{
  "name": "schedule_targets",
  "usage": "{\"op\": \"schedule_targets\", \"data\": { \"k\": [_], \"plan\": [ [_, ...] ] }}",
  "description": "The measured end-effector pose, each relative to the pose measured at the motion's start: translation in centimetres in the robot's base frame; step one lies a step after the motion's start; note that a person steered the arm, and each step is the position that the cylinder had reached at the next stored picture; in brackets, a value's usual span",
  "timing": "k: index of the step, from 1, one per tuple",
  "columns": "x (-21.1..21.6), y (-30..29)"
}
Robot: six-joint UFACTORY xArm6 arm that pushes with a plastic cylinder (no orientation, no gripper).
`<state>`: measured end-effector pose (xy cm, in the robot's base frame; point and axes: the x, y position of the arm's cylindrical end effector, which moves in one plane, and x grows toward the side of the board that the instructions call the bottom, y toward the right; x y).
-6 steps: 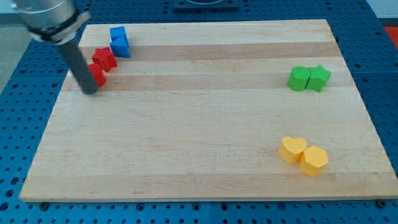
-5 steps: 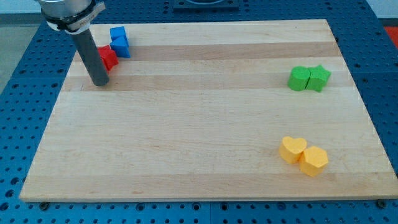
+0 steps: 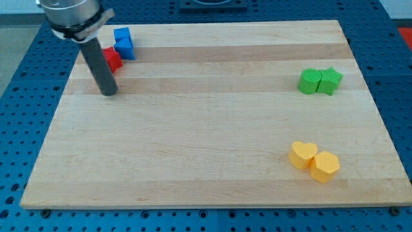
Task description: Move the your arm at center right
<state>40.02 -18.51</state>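
My tip rests on the desk in the upper left of the frame, just below and right of a red block that the rod partly hides. Two blue blocks sit just above the red one, near the desk's top edge. There is no hand on this arm, only the rod, so nothing is grasped. At centre right lie two green blocks, touching; at lower right, a yellow heart touches a yellow hexagon. My tip is well apart from both pairs.
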Motion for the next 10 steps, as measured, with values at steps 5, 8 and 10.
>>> {"op": "schedule_targets", "data": {
  "k": [5,8,10],
  "plan": [
    [-6.7,18.3],
    [-7.8,36.0],
    [-2.1,44.6]
  ]
}}
